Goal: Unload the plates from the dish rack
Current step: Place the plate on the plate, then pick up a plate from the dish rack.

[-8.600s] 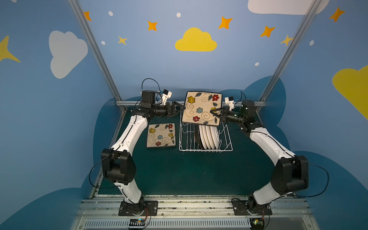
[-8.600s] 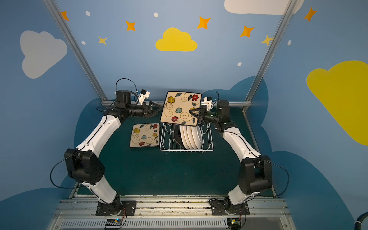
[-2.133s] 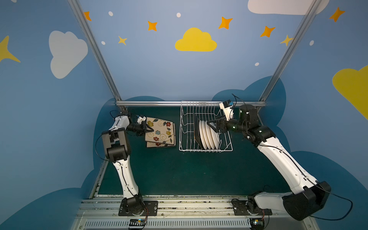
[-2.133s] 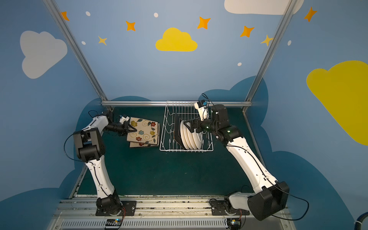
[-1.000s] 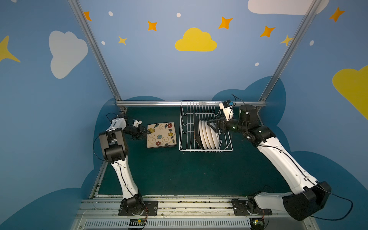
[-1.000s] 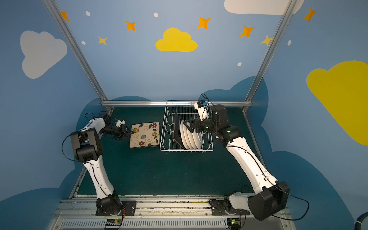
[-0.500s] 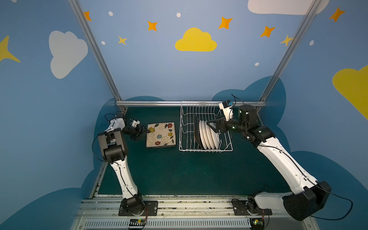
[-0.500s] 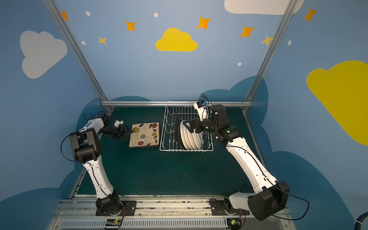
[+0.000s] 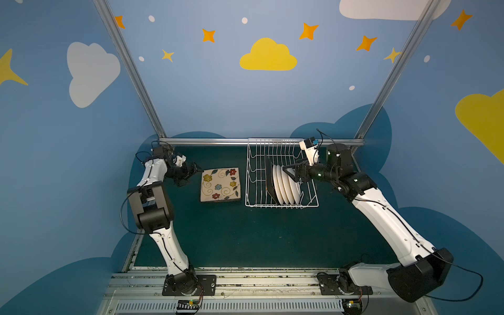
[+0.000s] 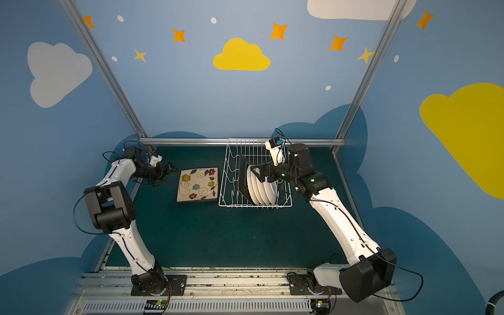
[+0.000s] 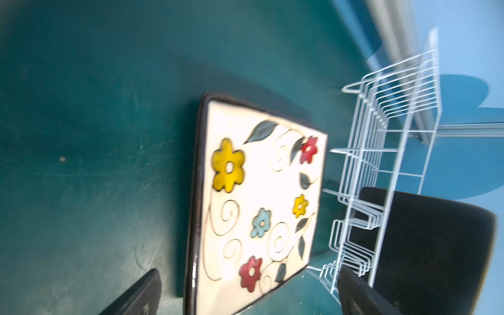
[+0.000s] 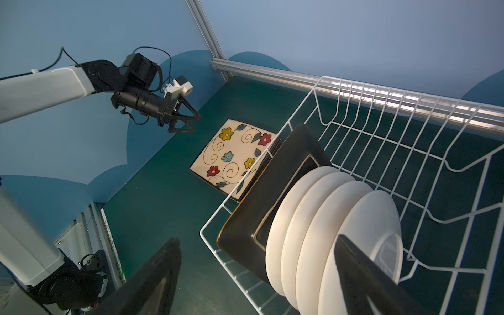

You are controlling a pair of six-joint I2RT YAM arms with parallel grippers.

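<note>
Blue walls [image 9: 191, 90] all round, with a yellow cloud [image 9: 268, 56], a white cloud [image 9: 91, 72] and orange stars [image 9: 209, 35]. Aluminium posts [image 9: 131, 68] stand at the far corners. The floor is a dark green mat [image 9: 245, 234], with a metal rail [image 9: 259, 278] along the near edge.

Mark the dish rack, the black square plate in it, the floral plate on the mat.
dish rack [image 9: 255, 174]: in a top view, bare wire section.
black square plate [image 12: 261, 196]: right wrist view, its black back.
floral plate [image 9: 220, 185]: in a top view, painted face.
</note>
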